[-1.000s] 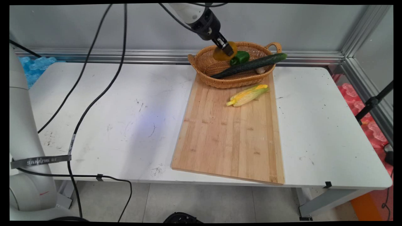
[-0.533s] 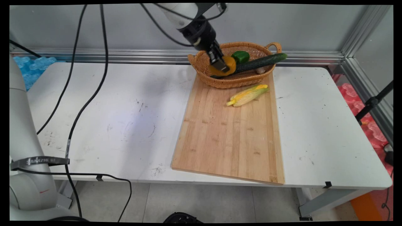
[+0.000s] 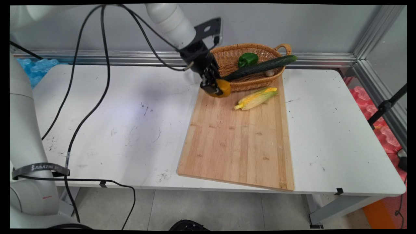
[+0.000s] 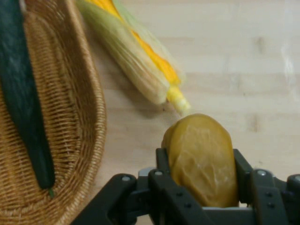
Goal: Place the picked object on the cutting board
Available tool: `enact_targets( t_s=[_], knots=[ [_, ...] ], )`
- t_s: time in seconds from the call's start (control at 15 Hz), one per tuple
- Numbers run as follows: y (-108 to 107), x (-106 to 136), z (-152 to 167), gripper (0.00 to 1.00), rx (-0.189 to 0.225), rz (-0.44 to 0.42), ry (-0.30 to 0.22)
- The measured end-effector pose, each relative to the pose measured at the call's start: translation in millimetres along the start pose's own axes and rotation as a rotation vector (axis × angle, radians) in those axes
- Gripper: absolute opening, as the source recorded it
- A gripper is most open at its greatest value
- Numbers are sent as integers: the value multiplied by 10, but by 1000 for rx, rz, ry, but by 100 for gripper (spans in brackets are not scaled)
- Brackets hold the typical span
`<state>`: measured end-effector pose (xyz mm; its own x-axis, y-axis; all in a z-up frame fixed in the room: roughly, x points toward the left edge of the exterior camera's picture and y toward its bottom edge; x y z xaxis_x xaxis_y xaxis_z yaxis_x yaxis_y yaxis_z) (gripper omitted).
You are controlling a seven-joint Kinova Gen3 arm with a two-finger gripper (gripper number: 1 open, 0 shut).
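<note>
My gripper (image 3: 217, 88) is shut on a yellow-orange potato-like vegetable (image 3: 223, 88), which hangs just above the far left corner of the wooden cutting board (image 3: 237, 143). In the hand view the same vegetable (image 4: 201, 159) sits squeezed between both fingers (image 4: 161, 171). An ear of corn (image 3: 256, 97) lies on the board to the right of the gripper; the hand view shows the corn (image 4: 140, 58) just beyond the held vegetable. The wicker basket (image 3: 227, 85) stands right behind, holding a long cucumber (image 3: 260, 67) and a green pepper (image 3: 248, 59).
Black cables (image 3: 97, 97) hang from the arm over the table's left half. A metal rail (image 3: 97, 58) runs along the wall behind the white table (image 3: 130, 123). The basket wall (image 4: 70, 140) and cucumber (image 4: 23, 103) fill the hand view's left side.
The gripper has carried the yellow vegetable out of the basket, moving left and down toward the near side, to hang over the board's far left corner.
</note>
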<state>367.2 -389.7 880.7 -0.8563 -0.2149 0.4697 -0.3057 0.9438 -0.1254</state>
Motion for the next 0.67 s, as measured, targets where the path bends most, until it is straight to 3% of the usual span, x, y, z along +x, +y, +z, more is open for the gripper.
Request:
enact_targets(
  t_s=[0.67],
  knots=[
    [-135, -276, 750, 0, -65, 76, -28]
  ],
)
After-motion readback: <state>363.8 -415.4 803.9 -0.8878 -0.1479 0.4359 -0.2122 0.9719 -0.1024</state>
